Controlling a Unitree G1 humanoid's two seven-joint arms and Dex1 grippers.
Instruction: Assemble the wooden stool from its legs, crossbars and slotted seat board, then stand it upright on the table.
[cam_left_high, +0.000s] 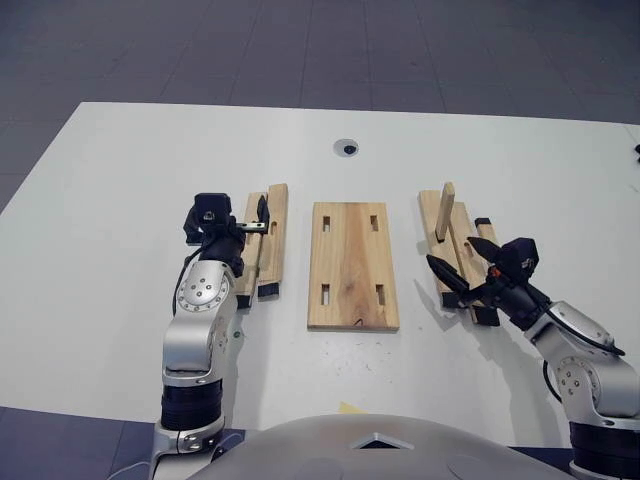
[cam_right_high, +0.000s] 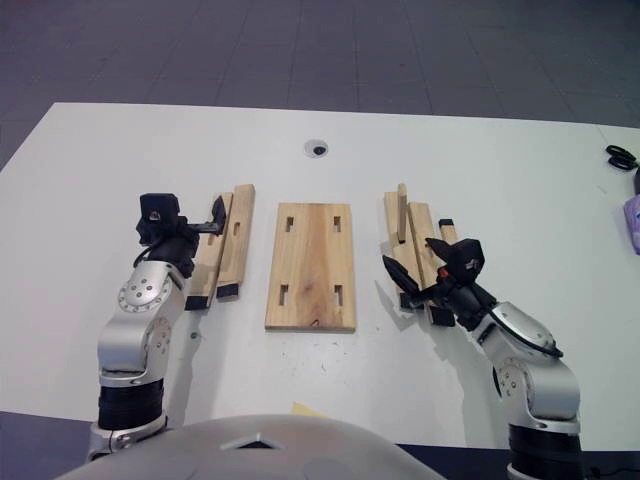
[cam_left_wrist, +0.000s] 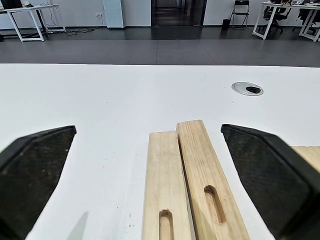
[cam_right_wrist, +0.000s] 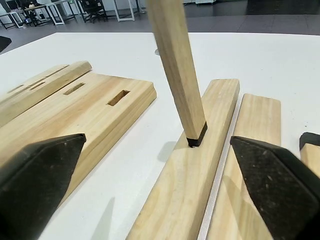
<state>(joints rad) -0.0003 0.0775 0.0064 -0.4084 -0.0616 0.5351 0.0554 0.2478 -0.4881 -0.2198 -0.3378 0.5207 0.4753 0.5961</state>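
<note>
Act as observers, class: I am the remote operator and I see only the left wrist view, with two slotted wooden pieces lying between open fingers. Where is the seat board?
Observer: The seat board lies flat at the middle of the table, to the right of your two pieces and not touching them.
Operator: Has anything been joined on the far side of it?
Observer: Yes. One wooden bar stands nearly upright there, with its dark end set into a flat piece.
Operator: And the other arm?
Observer: The right gripper is open and low over those right-hand pieces, just short of the standing bar.
</note>
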